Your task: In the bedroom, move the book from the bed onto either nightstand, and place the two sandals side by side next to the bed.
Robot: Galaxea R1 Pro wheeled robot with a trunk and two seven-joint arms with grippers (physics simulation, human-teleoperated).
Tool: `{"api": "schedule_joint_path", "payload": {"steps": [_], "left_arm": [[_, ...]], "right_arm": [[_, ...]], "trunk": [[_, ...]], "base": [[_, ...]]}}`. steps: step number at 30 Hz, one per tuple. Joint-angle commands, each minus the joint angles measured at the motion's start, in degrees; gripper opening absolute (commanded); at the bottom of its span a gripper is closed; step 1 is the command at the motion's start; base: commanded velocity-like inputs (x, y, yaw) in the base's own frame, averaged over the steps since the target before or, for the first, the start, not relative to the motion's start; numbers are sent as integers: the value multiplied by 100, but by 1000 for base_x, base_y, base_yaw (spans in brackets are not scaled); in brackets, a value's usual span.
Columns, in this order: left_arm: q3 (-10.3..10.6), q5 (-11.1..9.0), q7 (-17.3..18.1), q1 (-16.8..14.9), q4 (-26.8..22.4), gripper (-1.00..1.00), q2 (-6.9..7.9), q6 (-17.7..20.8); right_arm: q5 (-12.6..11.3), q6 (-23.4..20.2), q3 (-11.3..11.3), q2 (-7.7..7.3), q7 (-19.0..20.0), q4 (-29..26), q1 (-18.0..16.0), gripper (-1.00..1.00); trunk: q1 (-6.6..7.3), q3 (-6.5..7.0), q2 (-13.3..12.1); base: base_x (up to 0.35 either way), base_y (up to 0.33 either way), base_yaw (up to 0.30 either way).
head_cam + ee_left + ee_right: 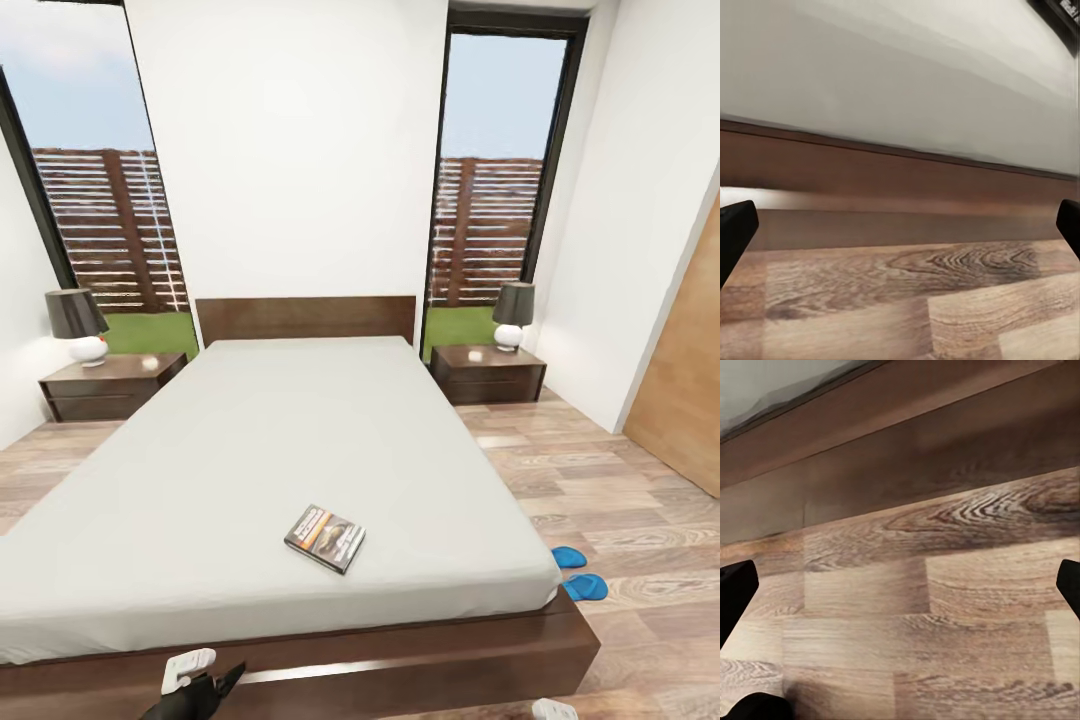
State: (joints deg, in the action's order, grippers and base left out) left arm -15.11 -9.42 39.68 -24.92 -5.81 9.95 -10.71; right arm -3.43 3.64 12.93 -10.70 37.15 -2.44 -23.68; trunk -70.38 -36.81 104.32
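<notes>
Two blue sandals (578,572) lie on the wood floor (640,520) near the bed's (250,440) foot corner, on the robot's right, close together but not neatly paired. The book (325,538) rests flat on the grey mattress near the foot edge, far from both nightstands (488,372). Both grippers, left gripper (900,225) and right gripper (900,592), hang low and wide open, holding nothing (only floor and frame lie before them). I judge a risk: reaching from here, an arm may strike the dark bed frame (420,665), or push the thin book further away.
</notes>
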Motion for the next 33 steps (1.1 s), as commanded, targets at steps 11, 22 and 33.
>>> {"api": "schedule_joint_path", "payload": {"steps": [11,22,33], "left_arm": [[17,-43,22,-4,10,100,-1,-10],[17,-43,22,-4,9,100,2,-10],[17,-44,22,-4,9,100,-1,-10]], "right_arm": [[-35,14,-14,-2,20,12,-5,100],[-35,14,-13,-2,20,14,-5,100],[-35,14,-13,-2,20,15,-4,100]], "trunk": [[243,95,-440],[485,267,-881],[726,464,-1322]], "base": [[0,0,0],[0,0,0],[0,0,0]]}}
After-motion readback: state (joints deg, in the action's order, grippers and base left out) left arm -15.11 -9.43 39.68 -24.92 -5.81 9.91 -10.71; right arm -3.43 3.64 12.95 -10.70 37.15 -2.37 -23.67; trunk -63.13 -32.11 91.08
